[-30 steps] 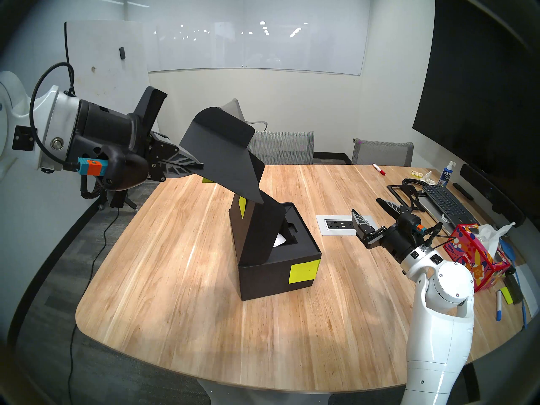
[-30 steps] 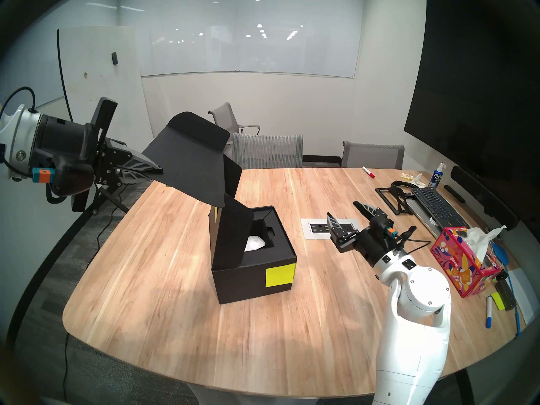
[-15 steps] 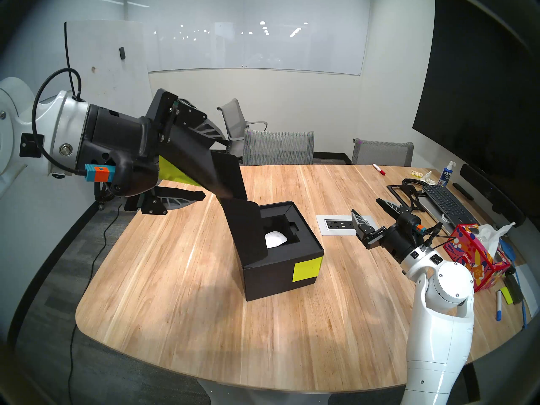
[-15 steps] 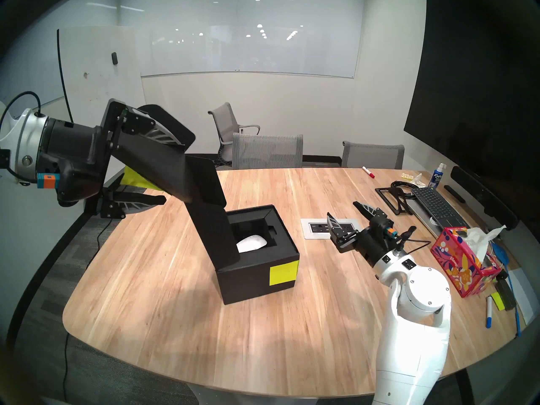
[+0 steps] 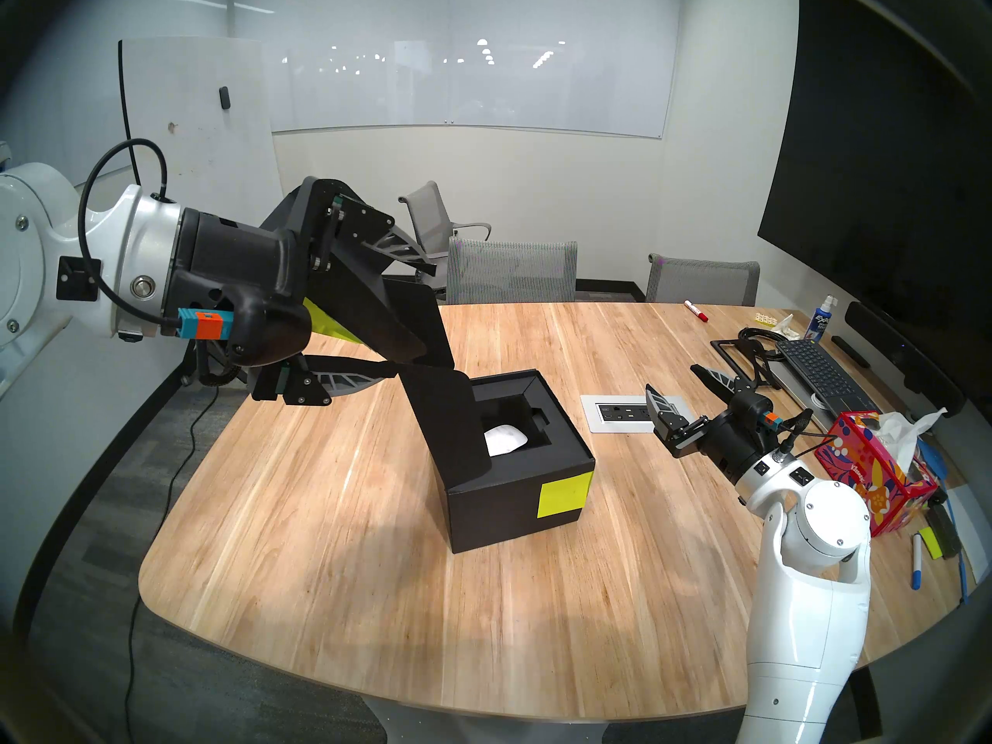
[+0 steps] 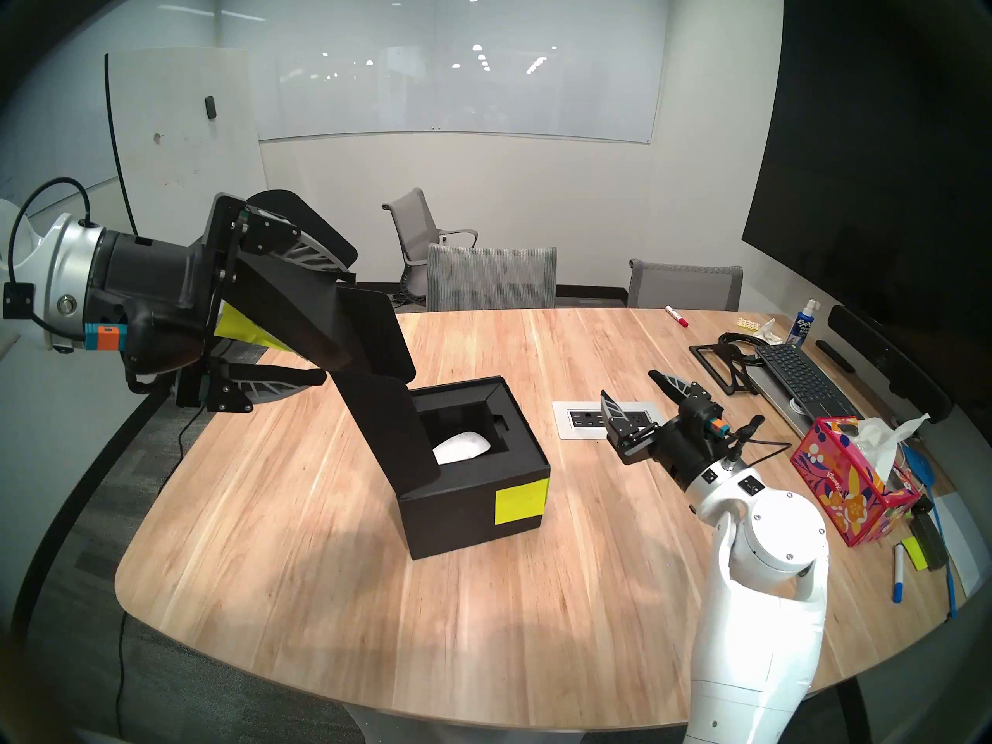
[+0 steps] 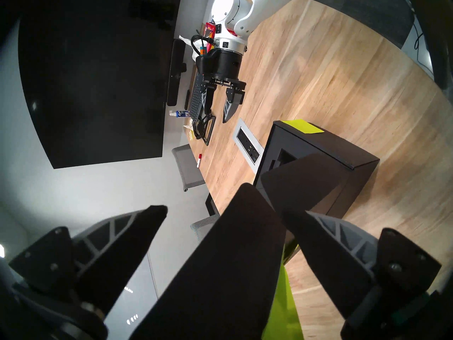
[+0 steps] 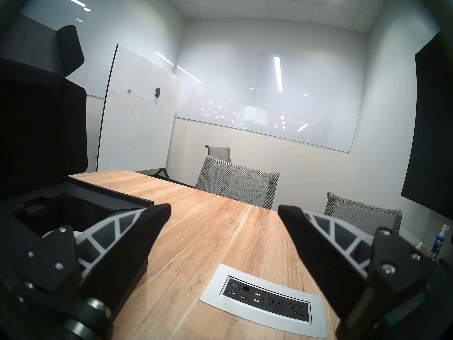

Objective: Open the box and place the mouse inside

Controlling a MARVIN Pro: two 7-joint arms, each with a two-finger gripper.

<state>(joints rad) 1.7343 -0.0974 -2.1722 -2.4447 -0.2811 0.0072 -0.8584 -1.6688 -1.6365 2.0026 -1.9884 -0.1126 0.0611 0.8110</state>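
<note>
A: Sitting in the recess of the black cube-shaped cardboard box [image 5: 515, 490] is the small smooth white rounded mouse [image 5: 504, 439], isn't it?

B: Yes. That box stands near the middle of the light wooden table [image 5: 333, 512], a neon yellow-green label [image 5: 563, 497] on its side, and its black flap lid [image 5: 424, 351] rises up toward the table's left edge.

A: And the left gripper [image 5: 413, 319]?

B: Its fingers stand spread wide, one above the lid, one below; the flap passes between them, and I cannot tell whether either touches it.

A: The right gripper [image 5: 677, 382]?

B: Spread too, empty, hovering by the white power outlet plate [image 5: 606, 413], well apart from the box. A pink-and-blue patterned tissue box [image 5: 875, 474] sits near the table's right edge.
</note>
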